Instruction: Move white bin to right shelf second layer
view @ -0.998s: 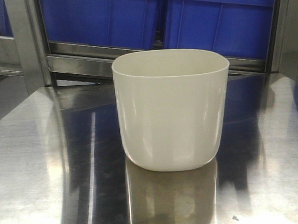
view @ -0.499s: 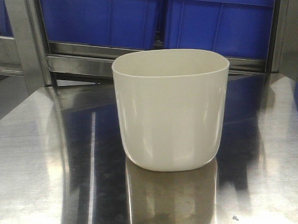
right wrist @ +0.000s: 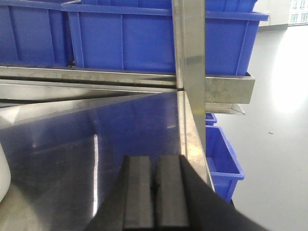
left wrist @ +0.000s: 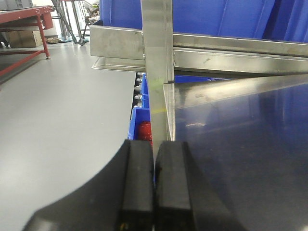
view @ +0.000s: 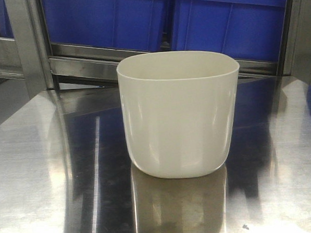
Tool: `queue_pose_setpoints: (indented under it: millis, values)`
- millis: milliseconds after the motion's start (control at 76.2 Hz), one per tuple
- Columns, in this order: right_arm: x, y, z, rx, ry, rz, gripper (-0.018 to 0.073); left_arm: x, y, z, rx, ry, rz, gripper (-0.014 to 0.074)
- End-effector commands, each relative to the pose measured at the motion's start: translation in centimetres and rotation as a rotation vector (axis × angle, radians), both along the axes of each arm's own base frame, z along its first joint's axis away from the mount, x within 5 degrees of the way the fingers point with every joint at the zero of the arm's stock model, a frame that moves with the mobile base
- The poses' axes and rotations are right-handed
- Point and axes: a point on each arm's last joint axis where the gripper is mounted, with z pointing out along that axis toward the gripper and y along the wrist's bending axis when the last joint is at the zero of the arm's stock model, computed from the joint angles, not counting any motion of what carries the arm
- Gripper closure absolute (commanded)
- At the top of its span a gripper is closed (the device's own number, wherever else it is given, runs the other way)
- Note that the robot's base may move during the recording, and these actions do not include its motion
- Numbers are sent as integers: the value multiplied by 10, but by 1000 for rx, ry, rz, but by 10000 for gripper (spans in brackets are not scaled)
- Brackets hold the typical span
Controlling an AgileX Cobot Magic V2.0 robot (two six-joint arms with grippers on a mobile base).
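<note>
Nothing has moved: the white bin (view: 179, 115) sits untouched on the bench (view: 38, 169). Left gripper (left wrist: 154, 183) and right gripper (right wrist: 155, 192) fingers are pressed together, empty; the task looks unstarted.

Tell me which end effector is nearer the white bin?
Right, probably: the white bin shows just left of the right end effector; the left end effector cannot see it.

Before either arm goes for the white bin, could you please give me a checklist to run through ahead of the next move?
1. White bin upright on the steel tabletop: ok.
2. Left gripper open for grasping: not ok, shut and empty.
3. Right gripper open: not ok, shut and empty.
4. Bin's inside empty: cannot tell, bottom hidden.
5. Right shelf second layer free: cannot tell, not in view.
</note>
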Motion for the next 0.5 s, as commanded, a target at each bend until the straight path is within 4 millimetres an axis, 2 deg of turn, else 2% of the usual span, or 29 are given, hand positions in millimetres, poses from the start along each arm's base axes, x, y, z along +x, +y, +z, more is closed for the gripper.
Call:
queue_pose_setpoints:
  millis: [0, 486]
  values:
    - [-3, -1, 15, -7, -127, -14, 504, 1, 0, -4, -9, -64, -4, 512]
    - [-3, -1, 17, -11, -150, -16, 504, 1, 0, -4, -9, -64, -4, 512]
